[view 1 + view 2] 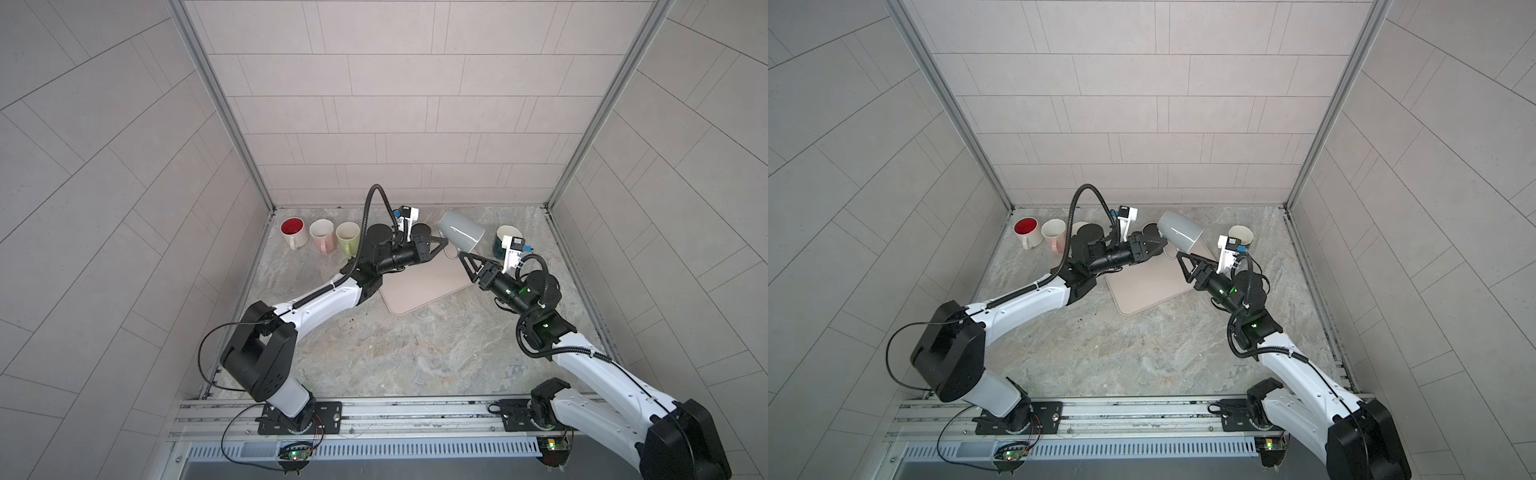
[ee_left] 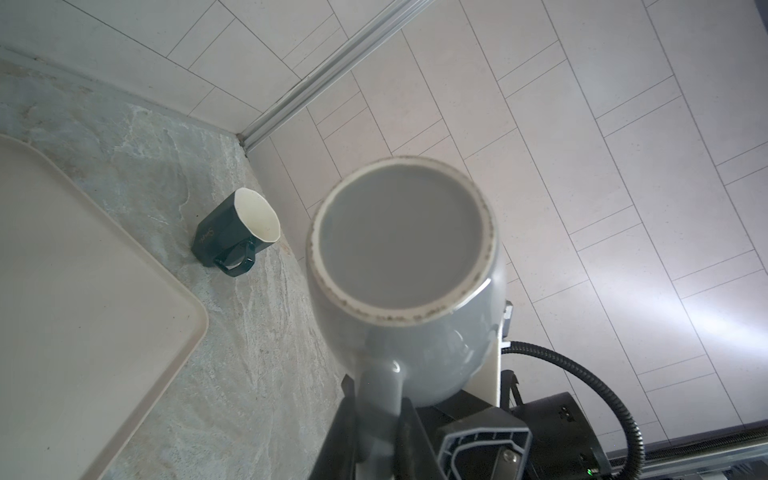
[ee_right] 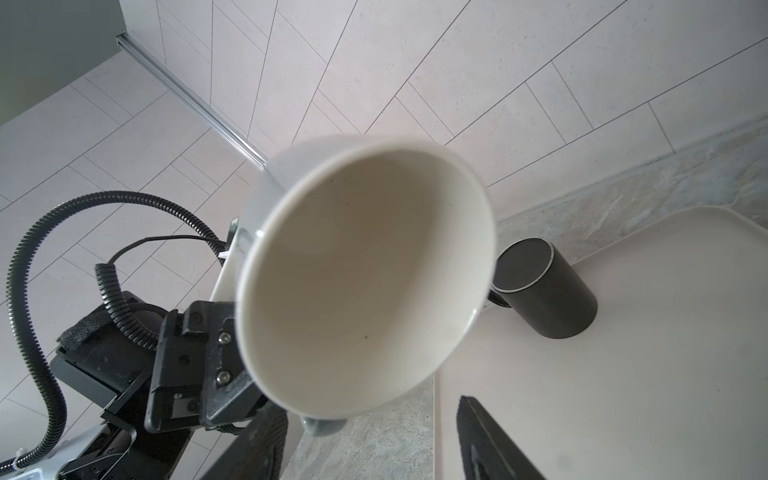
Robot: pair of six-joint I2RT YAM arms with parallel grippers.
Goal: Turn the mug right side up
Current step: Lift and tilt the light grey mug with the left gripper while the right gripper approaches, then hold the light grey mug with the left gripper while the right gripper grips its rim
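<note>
Jaws of the left gripper (image 2: 378, 432) were pinched on the handle of the grey mug (image 1: 461, 232), holding it tilted in the air above the 1 o'clock corner of the tray (image 1: 424, 291), mouth facing 4 o'clock. Jaws of the right gripper (image 1: 461, 258) stood spread just beside the rim. A black mug (image 3: 544, 291) stood inverted on the tray

Left of centre in a top view stand a white mug with red inside (image 1: 293, 231), a pale pink mug (image 1: 322, 235) and a light green mug (image 1: 348, 237). A flat beige tray (image 1: 419, 286) lies mid-frame, a dark green faceted mug (image 1: 505, 233) right of it.
</note>
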